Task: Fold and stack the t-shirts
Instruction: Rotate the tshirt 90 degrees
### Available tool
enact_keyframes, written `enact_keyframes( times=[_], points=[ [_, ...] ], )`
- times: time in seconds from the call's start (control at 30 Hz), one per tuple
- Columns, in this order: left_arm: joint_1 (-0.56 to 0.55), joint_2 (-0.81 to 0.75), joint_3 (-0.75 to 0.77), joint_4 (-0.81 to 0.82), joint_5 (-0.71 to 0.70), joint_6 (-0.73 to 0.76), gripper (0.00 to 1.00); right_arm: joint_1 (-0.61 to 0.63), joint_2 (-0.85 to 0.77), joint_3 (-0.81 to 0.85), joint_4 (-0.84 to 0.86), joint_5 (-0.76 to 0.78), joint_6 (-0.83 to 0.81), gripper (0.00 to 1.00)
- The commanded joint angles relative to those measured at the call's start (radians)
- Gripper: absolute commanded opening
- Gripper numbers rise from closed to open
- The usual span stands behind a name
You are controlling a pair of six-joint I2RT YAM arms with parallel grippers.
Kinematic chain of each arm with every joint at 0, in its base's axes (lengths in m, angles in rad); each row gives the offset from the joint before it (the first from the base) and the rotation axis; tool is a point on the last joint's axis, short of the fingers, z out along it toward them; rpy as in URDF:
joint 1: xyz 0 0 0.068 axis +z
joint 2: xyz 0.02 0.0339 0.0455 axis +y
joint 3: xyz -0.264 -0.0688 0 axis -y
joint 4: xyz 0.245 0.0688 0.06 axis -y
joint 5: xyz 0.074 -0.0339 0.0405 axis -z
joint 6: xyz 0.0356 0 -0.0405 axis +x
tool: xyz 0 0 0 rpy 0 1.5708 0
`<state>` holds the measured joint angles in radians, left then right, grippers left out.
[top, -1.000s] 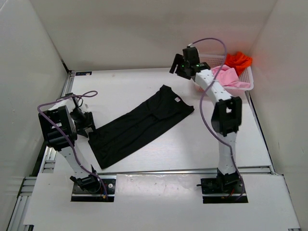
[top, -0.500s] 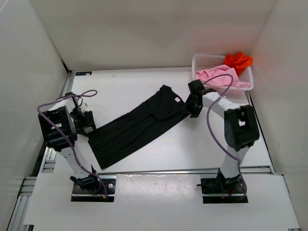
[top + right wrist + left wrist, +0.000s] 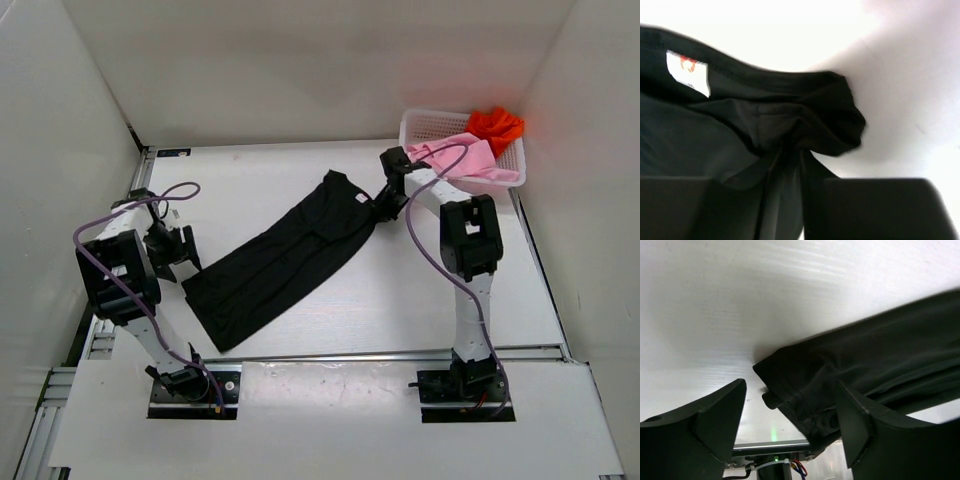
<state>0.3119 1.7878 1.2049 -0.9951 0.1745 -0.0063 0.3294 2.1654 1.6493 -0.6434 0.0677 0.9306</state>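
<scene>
Nearest, on the left of the table [image 3: 330, 320], the left gripper [image 3: 172, 246] sits low at the near end of the black shirt [image 3: 280, 260]. In its wrist view the jaws stand wide apart. That end of the shirt lies flat on the table in the gap between the fingers [image 3: 715, 415]. It is clear of the left finger; whether the right one touches the cloth cannot be told.

From there the shirt runs as a long folded band, slanting away toward the far right.

At its far end, by the collar, the right gripper [image 3: 385, 200] has its jaws almost together, pinching a fold of the black cloth. The cloth bunches and puckers just above the fingertips, with the white tag [image 3: 687, 72] off to one side.

Farther still, in the far right corner, stands the basket [image 3: 420, 125]. The pink shirt [image 3: 465, 158] drapes over its near rim, and the orange shirt [image 3: 497, 125] hangs at its far right corner.
</scene>
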Motion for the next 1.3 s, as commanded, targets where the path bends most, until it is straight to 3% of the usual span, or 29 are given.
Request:
enact_keyframes(
  times=[0.0,0.03,0.17,0.2,0.3,0.37,0.47,0.6,0.87,0.97,1.1,1.13,1.23,1.27],
  points=[
    [0.000,-0.085,0.016,-0.030,0.039,0.006,0.84,0.006,0.114,0.171,-0.013,-0.049,-0.033,0.19],
    [0.000,-0.096,0.027,-0.030,0.048,0.006,0.84,0.019,0.163,0.220,-0.013,-0.049,-0.058,0.15],
    [0.000,-0.074,0.070,-0.069,0.083,0.006,0.85,0.019,0.296,0.467,-0.013,-0.040,-0.069,0.13],
    [0.000,-0.050,0.091,-0.070,0.092,0.006,0.85,0.019,0.322,0.566,0.004,-0.040,-0.069,0.13],
    [-0.014,0.001,0.113,-0.095,0.103,0.006,0.87,0.019,0.407,0.664,0.120,-0.064,-0.026,0.13],
    [-0.029,0.010,0.113,-0.096,0.103,0.006,0.87,0.019,0.407,0.646,0.227,-0.078,0.020,0.13],
    [-0.062,0.035,0.113,-0.096,0.103,0.006,0.87,0.028,0.346,0.528,0.228,-0.016,0.083,0.11],
    [-0.071,0.067,0.122,-0.096,0.115,0.006,0.88,0.028,0.315,0.437,0.226,0.012,0.021,0.15],
    [-0.071,0.076,0.111,-0.096,0.135,0.006,0.88,-0.003,0.437,0.658,0.174,0.003,-0.058,0.15],
    [-0.089,0.085,0.102,-0.096,0.146,0.006,0.88,-0.013,0.482,0.721,0.232,0.012,-0.038,0.19],
    [-0.122,0.085,0.102,-0.096,0.135,0.006,0.88,-0.038,0.545,0.774,0.359,-0.018,0.098,0.27],
    [-0.122,0.085,0.111,-0.096,0.135,0.006,0.88,-0.038,0.562,0.790,0.378,-0.041,0.141,0.40],
    [-0.141,0.094,0.120,-0.106,0.135,0.006,0.89,-0.047,0.561,0.800,0.454,-0.138,0.092,0.66],
    [-0.142,0.094,0.120,-0.106,0.135,0.006,0.94,-0.047,0.544,0.785,0.455,-0.161,0.064,0.70]
  ],
)
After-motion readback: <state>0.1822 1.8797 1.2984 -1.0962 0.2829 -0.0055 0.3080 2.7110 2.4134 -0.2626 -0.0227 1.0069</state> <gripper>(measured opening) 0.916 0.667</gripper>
